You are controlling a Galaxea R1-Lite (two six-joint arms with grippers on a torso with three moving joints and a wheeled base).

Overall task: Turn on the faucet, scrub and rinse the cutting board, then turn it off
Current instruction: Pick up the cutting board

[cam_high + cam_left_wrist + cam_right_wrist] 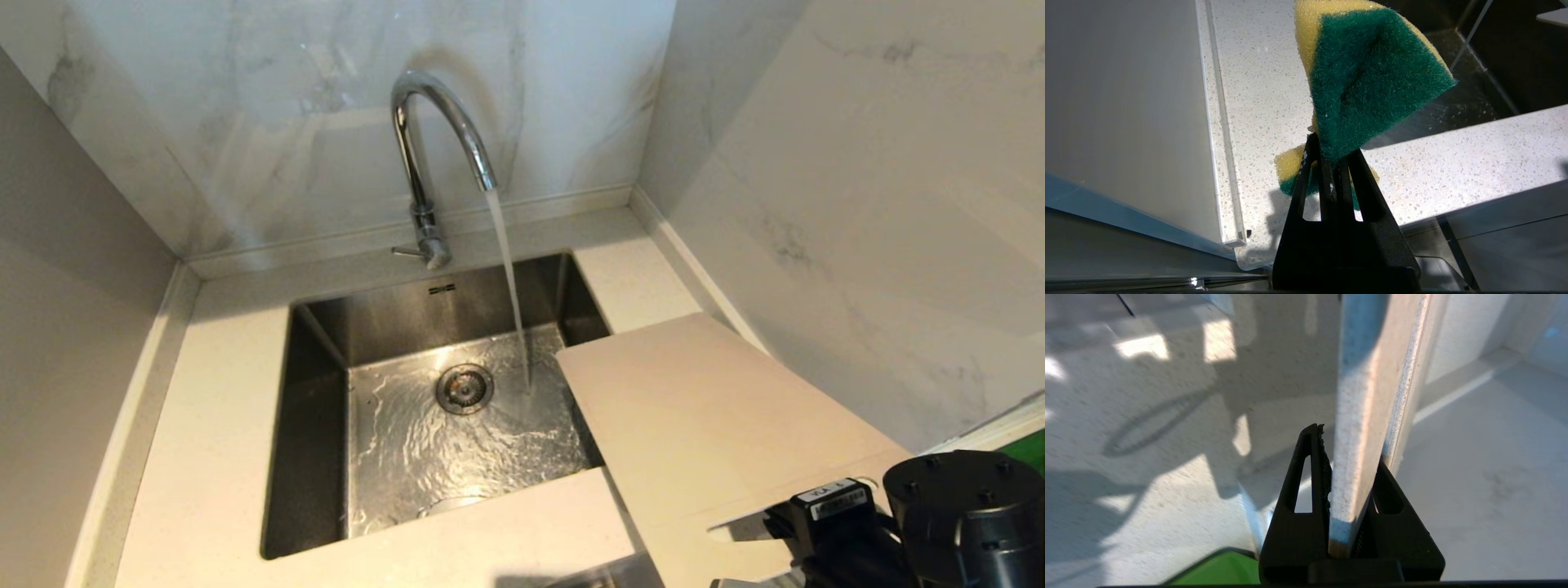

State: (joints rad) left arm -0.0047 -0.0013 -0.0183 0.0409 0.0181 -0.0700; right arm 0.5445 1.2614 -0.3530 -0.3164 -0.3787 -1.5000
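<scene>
- One faucet (424, 163) stands at the back edge of the sink (318, 392). Its arched spout points toward the basin, and the thin side lever sits low at its base.
- One stream of water (510, 278) runs from the spout and lands on the sink floor just beside the drain (464, 389). The wet floor shows ripples.
- One sink is set into the pale speckled tabletop (212, 408). Marble-patterned walls enclose the corner behind and to the right.
- One cutting board (702, 416) is in view. It is lifted at a tilt over the right side of the tabletop, and its far corner overhangs the right rim of the sink, near the water stream but apart from it.
- One sponge (1367, 81), green on one face and yellow on the other, is in view in the left wrist view only.
- Right pincer (1349, 490): nearly closed, clamped on the near edge of the cutting board. The board's thin edge stands between the two fingers and touches both. The pincer sits at the lower right of the head view.
- Left pincer (1331, 163): fully closed, gripping the sponge by its lower part. The sponge is folded and sticks out beyond the fingertips, above the tabletop near the sink's edge.
- One bright green flat object (1220, 569) lies below the right pincer.
</scene>
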